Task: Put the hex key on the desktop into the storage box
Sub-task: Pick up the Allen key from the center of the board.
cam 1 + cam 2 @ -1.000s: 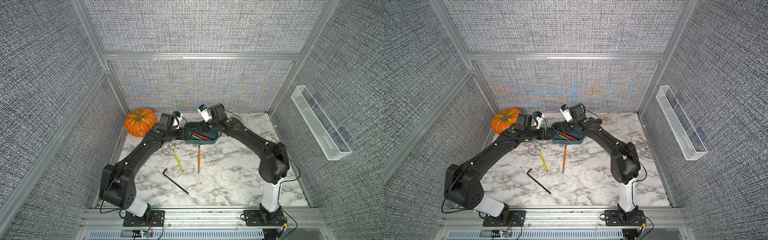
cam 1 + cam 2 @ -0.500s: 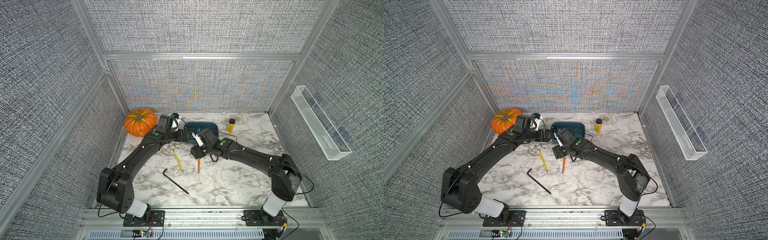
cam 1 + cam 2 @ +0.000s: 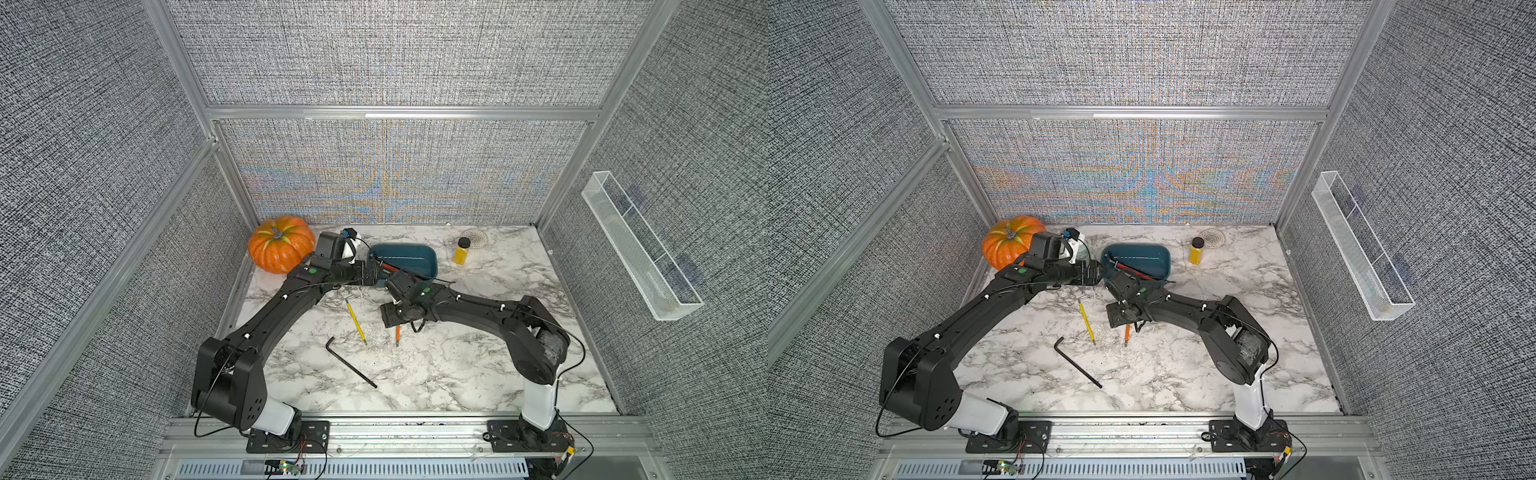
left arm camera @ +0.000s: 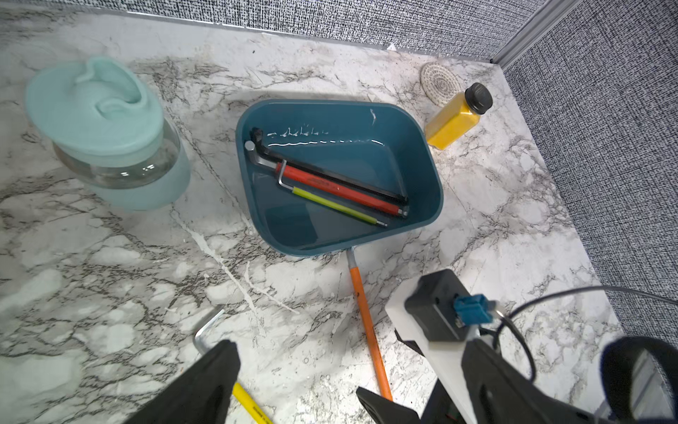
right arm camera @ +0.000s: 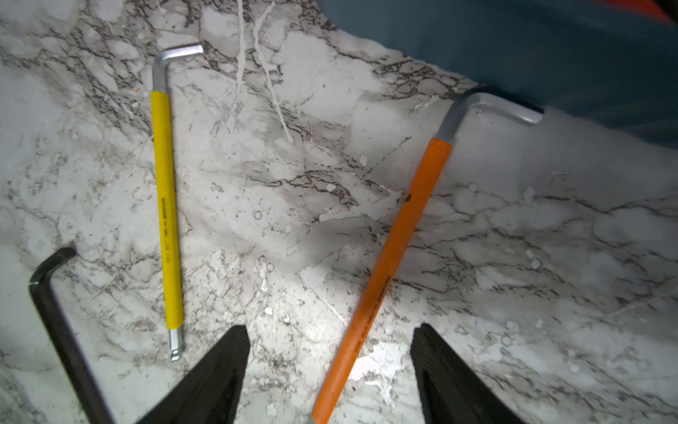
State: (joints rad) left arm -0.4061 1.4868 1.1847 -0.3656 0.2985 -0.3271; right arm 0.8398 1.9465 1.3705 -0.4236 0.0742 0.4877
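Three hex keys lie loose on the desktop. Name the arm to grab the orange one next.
Right. The right gripper is open, straddling the orange hex key; the left gripper hangs nearer the yellow hex key.

In both top views the right hand [image 3: 392, 320] covers most of the orange key [image 3: 397, 336]. In the right wrist view the box [image 5: 513, 47] is blurred and cropped, and the black key [image 5: 60, 330] runs off the edge.
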